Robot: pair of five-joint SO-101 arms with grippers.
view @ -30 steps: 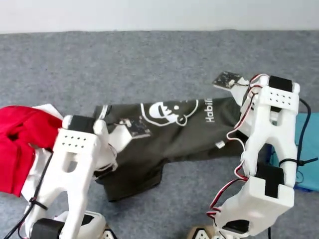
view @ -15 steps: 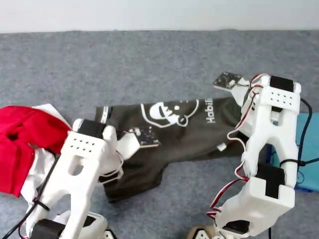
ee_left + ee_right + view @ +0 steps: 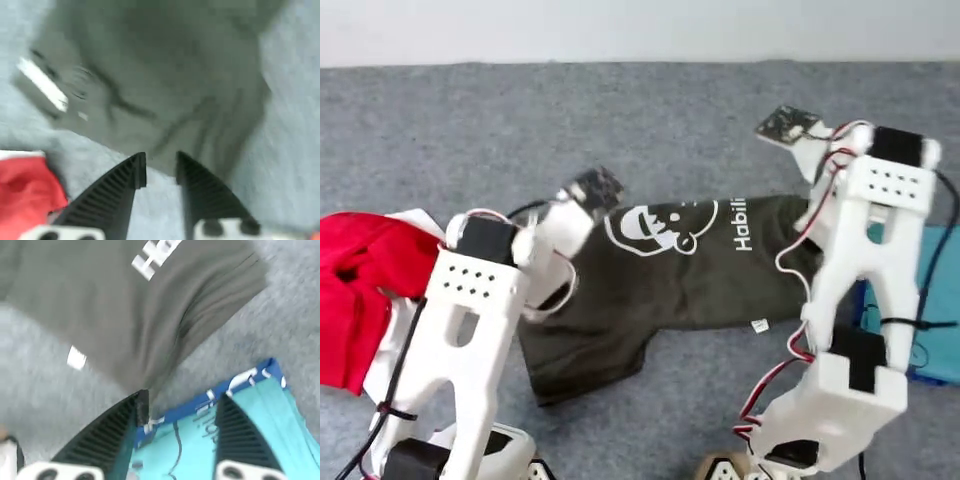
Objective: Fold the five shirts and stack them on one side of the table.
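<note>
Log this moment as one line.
dark shirt: spread on table | left gripper: open, empty, above its edge | right gripper: open, empty, over edge of teal shirt | red shirt: bunched, untouched

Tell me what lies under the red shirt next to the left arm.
A white cloth peeks out from beneath the red shirt at its far edge and arm-side edge. The red shirt covers the rest, so anything else underneath cannot be seen.
</note>
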